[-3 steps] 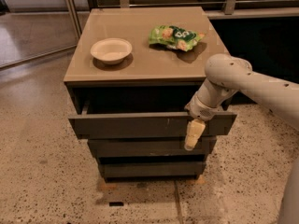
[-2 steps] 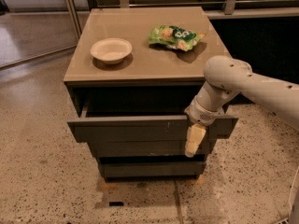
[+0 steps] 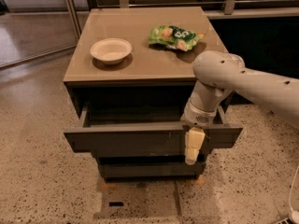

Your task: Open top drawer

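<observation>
The top drawer is the wide dark grey flat front of the cabinet, pulled out toward me so its dark inside shows behind the front. My gripper hangs down from the white arm over the drawer's top edge, right of centre. One pale finger lies against the outside of the drawer front. The other finger is hidden behind the front.
On the tan cabinet top sit a white bowl at the left and a green snack bag at the right. Two narrower grey drawers lie below. Speckled floor surrounds the cabinet; a metal railing runs behind.
The top drawer has slid out further toward me, with my gripper moving along on its front edge.
</observation>
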You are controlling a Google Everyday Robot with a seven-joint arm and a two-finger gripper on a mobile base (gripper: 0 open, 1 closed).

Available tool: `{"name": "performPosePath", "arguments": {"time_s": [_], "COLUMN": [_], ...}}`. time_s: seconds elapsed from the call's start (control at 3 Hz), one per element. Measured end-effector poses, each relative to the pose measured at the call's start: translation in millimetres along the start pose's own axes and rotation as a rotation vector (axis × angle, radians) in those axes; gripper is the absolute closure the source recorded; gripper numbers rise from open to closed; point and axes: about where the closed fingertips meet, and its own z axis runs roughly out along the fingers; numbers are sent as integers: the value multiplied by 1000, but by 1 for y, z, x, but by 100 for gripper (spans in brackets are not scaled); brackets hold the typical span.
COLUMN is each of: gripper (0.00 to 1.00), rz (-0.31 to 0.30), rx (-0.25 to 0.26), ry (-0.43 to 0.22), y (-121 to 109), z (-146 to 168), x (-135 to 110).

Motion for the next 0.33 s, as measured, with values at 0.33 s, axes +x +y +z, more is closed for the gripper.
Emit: {"name": "performPosePath", "arguments": {"time_s": [0.33], "gripper": [0], "rz": [0], "rx": [0], "ry": [0], "y": [0], "z": [0], "x": [0]}}
